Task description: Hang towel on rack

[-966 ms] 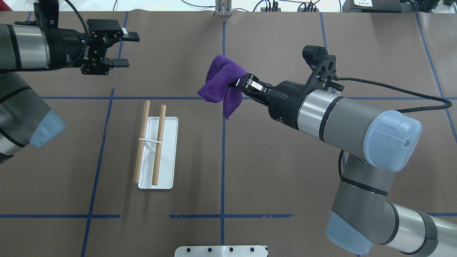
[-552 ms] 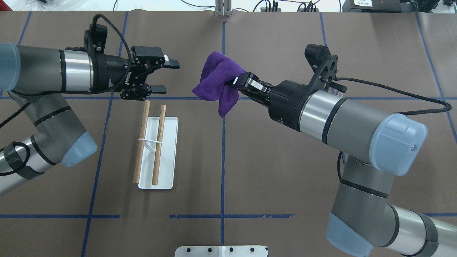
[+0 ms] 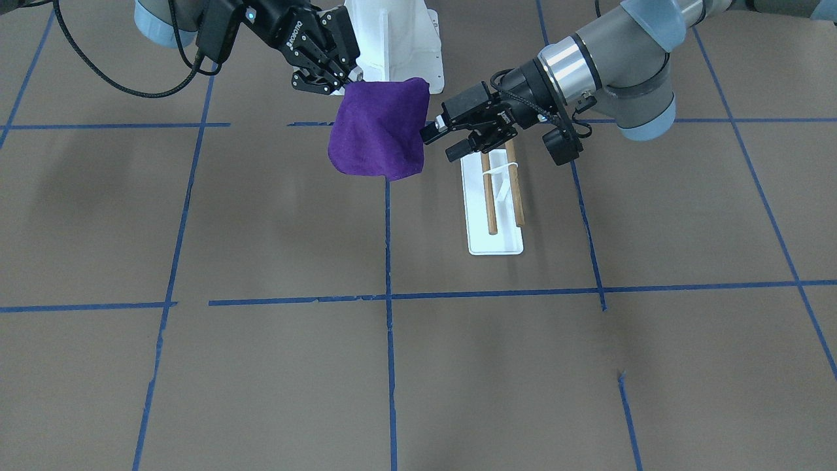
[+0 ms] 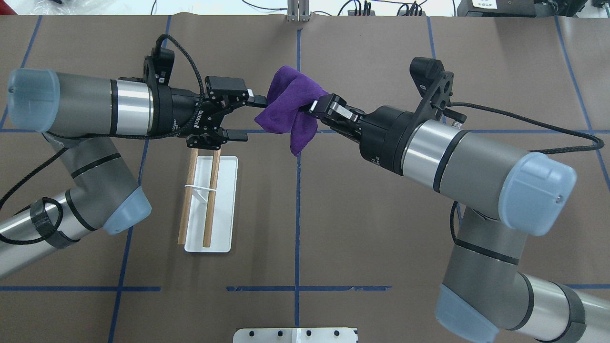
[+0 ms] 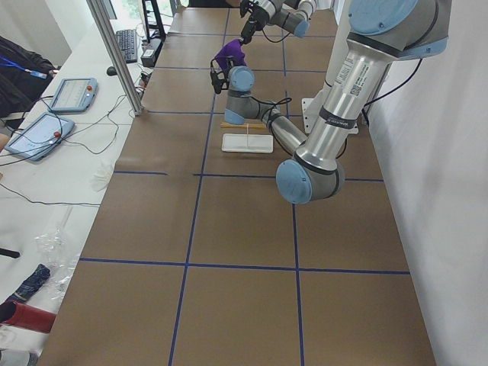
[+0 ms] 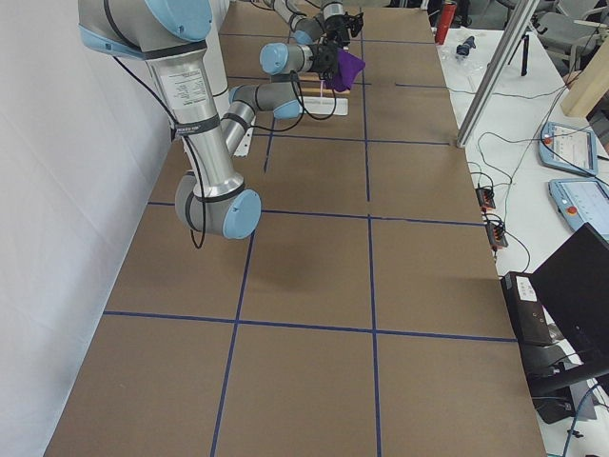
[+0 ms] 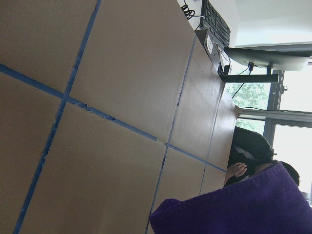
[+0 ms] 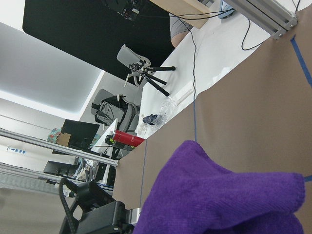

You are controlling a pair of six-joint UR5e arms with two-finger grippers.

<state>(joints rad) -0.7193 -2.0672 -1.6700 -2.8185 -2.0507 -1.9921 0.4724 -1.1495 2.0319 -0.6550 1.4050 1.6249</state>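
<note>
The purple towel [image 4: 288, 107] hangs bunched in the air over the table's centre line, and it also shows in the front view [image 3: 379, 131]. My right gripper [image 4: 315, 105] is shut on the towel's right side. My left gripper [image 4: 249, 119] is open, level with the towel, and its far fingertip [image 4: 259, 100] is at the towel's left edge. The towel's left edge lies at the mouth of the open jaws. The rack [image 4: 211, 205] stands on the table below the left gripper, with two brown dowels over a white base [image 3: 495, 242]. Both wrist views show towel cloth at the bottom [image 7: 239, 204] [image 8: 219, 195].
The white robot pedestal [image 4: 295, 335] sits at the near table edge. An aluminium post [image 4: 298, 12] stands at the far edge. Blue tape lines [image 4: 297, 214] cross the brown table cover. Cables and tablets lie beyond the far edge.
My left arm has swept in from the far left to the towel's left edge, with its gripper still open. My right gripper has kept hold of the towel and barely moved.
</note>
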